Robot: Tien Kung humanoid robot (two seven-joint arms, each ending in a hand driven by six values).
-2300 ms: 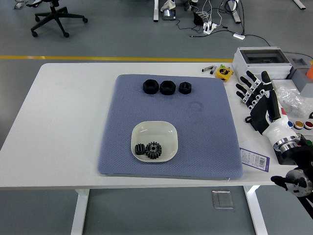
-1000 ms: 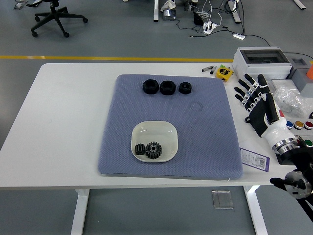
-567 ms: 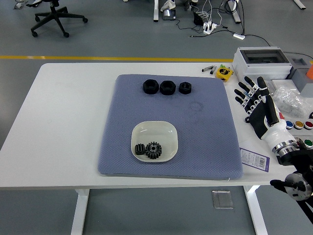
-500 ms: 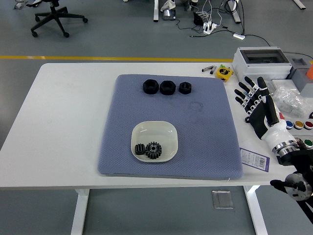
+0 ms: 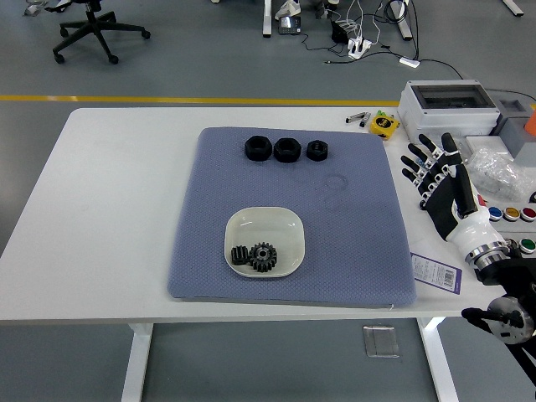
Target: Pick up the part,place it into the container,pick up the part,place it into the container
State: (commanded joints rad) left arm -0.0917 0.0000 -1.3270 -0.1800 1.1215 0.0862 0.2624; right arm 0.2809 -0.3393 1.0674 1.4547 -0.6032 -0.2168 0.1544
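While it holds nothing, the right hand (image 5: 441,186) hovers beside the mat (image 5: 360,226), fingers spread.

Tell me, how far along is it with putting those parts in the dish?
Two black gear parts already lie in the white dish. Nothing is in hand: the right hand hovers open beside the blue mat. Three black nuts sit in a row at the mat's far edge.
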